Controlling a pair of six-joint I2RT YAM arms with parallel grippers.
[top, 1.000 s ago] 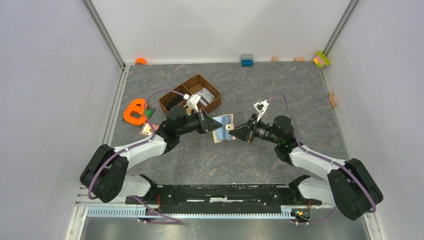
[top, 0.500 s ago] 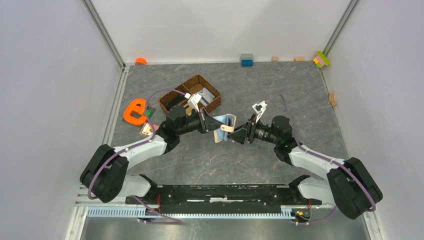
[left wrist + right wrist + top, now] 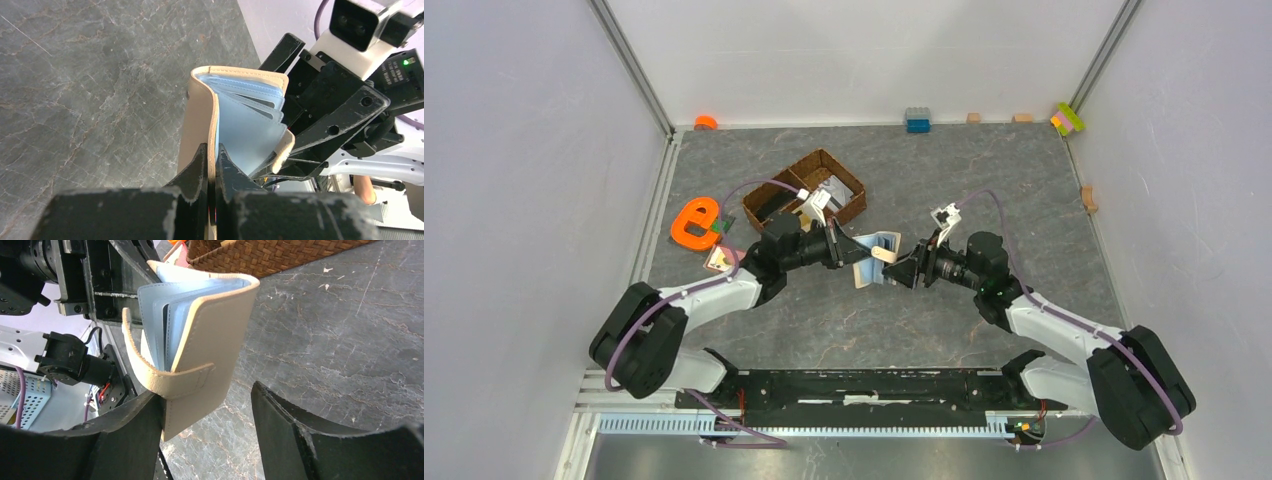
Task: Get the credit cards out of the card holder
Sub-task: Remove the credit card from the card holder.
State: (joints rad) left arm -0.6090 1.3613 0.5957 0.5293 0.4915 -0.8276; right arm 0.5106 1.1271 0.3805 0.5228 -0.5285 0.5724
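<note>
the card holder (image 3: 215,335) hangs off the table (image 3: 984,180) near the centre of the top view, with the wicker basket (image 3: 783,176) at 11 o'clock. the left gripper (image 3: 215,157) is pinched tight on one cover. the right gripper (image 3: 206,396) stands apart around the other cover. the holder looks light and floppy with slick sleeves (image 3: 245,127), so it likely wants a pinch on a card's edge. no credit cards can be made out among the sleeves.
</note>
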